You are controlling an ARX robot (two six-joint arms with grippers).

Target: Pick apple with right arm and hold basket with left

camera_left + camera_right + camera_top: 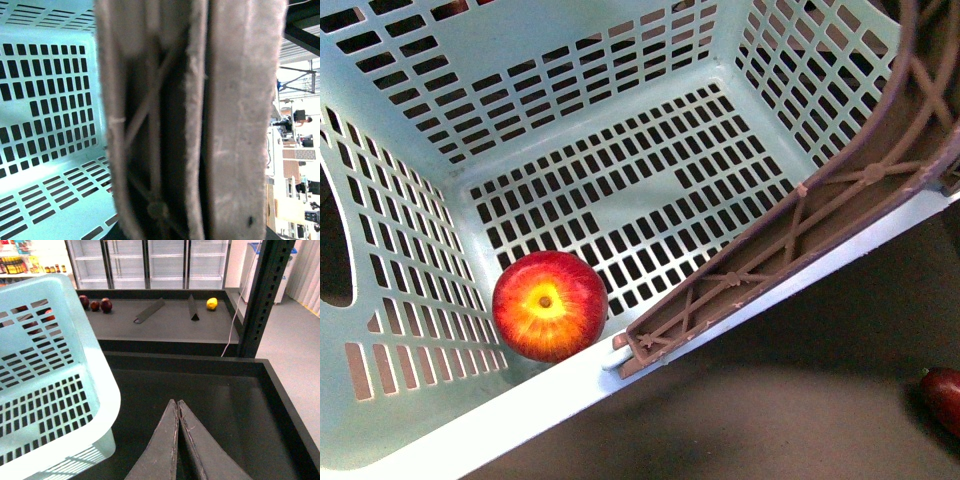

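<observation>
One apple (549,305) rests in the basket's (470,420) near corner, wall stopping it — right claw (177,402) closed, empty; left claw, by the handle (790,235) — cannot tell.

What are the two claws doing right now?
Left claw: cannot tell; the basket handle blocks the view.
Right claw: closed, empty.

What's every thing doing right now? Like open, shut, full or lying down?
Apple, lying in the basket's corner, stem end showing.
Basket, holding just that one apple.
Handle, down along the rim.
Right gripper, shut, empty.
Dark apple, lying outside the basket.
</observation>
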